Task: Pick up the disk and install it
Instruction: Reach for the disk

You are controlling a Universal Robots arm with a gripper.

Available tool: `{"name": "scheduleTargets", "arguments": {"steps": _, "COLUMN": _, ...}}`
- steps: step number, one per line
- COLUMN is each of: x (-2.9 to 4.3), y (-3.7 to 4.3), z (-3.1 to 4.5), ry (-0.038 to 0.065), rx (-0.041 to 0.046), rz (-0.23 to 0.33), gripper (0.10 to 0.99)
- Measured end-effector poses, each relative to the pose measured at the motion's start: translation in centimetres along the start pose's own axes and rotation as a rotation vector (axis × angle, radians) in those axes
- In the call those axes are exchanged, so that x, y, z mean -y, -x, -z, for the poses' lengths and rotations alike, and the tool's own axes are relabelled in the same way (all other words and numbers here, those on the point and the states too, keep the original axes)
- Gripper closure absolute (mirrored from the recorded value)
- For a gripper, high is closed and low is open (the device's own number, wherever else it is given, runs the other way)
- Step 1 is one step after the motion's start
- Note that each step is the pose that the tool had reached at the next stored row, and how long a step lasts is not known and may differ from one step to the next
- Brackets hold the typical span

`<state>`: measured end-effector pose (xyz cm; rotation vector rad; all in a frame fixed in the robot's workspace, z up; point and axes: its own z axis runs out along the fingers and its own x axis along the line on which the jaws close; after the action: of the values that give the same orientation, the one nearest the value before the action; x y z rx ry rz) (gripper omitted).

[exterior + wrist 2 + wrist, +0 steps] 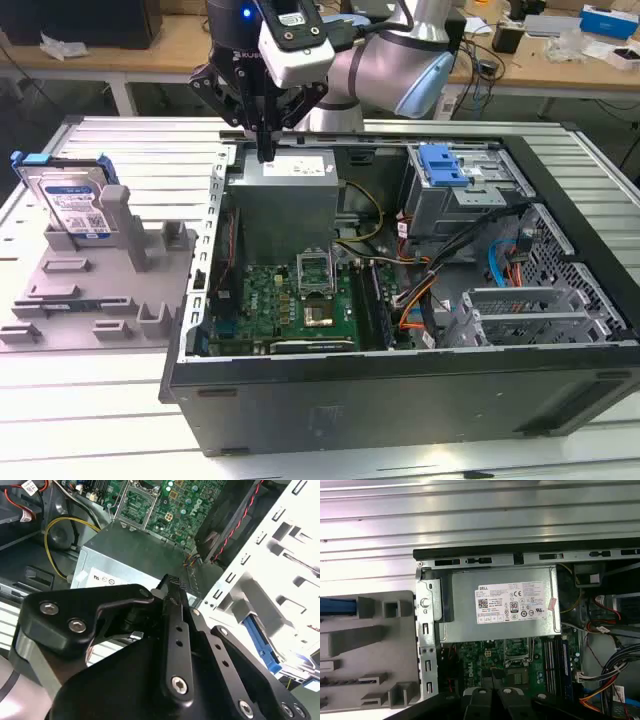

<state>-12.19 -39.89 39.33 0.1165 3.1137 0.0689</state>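
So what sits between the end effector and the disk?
In the exterior view, from the end effector to the disk: the computer case's side wall, bare ribbed table, then the grey holder's upright post.

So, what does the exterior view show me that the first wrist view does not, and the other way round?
Exterior view: the disk, label facing out, standing on edge in the grey holder at the exterior view's left; the blue latch on the drive cage; the robot arm.
First wrist view: the label of the power supply square-on, and a cropped blue strip I cannot identify.
Both: the power supply, the motherboard, the holder, the slatted table, and the end effector above the power supply.
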Motion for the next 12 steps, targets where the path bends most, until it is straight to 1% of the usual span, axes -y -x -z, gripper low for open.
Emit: {"name": "scheduleTargets", "arguments": {"steps": 12, "x": 0.0, "y": -0.05, "z": 0.0, "ry": 0.0, "rx": 0.0001, "rz": 0.0, "gripper": 0.98}}
